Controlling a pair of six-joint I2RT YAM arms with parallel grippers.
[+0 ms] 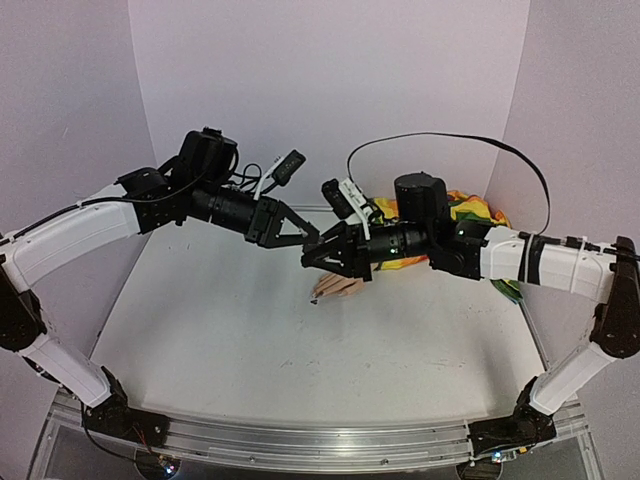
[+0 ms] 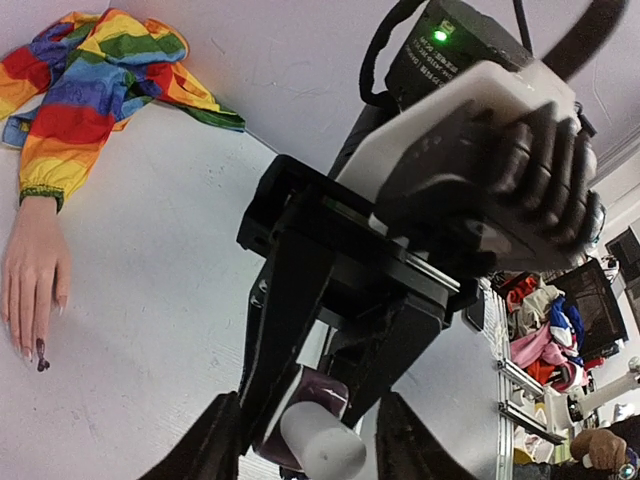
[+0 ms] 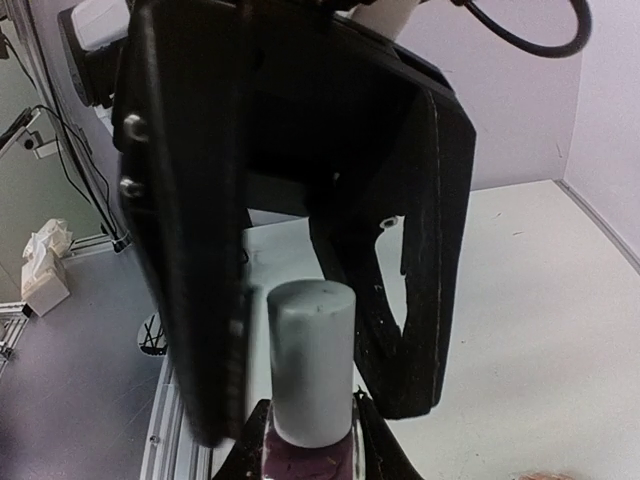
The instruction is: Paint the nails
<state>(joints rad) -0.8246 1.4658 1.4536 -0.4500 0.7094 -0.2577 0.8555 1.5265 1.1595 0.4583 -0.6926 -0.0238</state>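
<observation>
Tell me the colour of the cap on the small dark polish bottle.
Pale grey-white cylindrical cap over the dark purple bottle; right wrist view shows it best.

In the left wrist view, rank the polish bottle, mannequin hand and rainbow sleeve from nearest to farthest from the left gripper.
1. Polish bottle, between the fingers of the left gripper.
2. Mannequin hand, at the left edge.
3. Rainbow sleeve, top left.

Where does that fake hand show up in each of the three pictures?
Top external: mannequin hand just below picture centre.
Left wrist: the hand at the left edge, midway down.
Right wrist: not clearly in it.
Shared landmark: rainbow sleeve, seen in the top and left-wrist views.
</observation>
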